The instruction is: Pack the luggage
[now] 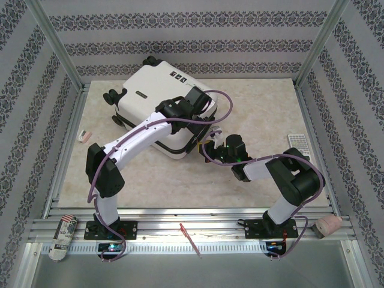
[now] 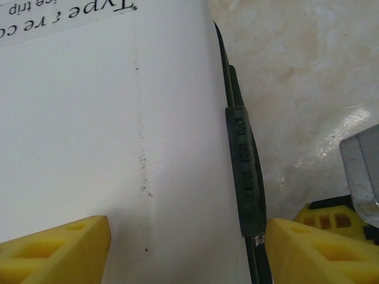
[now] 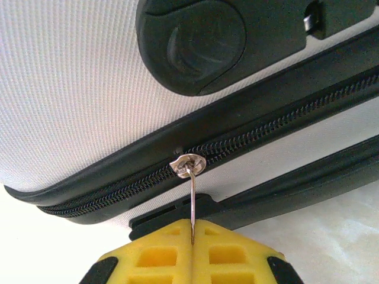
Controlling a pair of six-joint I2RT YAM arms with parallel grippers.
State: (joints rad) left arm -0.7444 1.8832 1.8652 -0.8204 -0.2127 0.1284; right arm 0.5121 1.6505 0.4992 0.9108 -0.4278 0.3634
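The small white hard-shell suitcase (image 1: 157, 96) is laid on the beige marbled table (image 1: 258, 114), its silver zipper pull (image 3: 192, 198) clamped by the right gripper (image 3: 192, 228), its edge straddled by the left gripper (image 2: 188, 223), fingers parted.

- Beige marbled tabletop (image 1: 264, 108), glossy.
- Small white-and-pink block (image 1: 86, 135), near the tabletop's left edge.
- White ribbed rectangular slab (image 1: 298, 144), by the right edge.
- Ridged aluminium rails (image 1: 198, 213) along the front.
- Printed cylindrical can (image 1: 62, 238), lying far left on the rails.
- Thin red stick (image 1: 191, 240), slanted across the rails at centre.
- Pink roll (image 1: 327, 225), far right.
- Striped, patterned wallpaper (image 1: 180, 24) on the surrounding walls.
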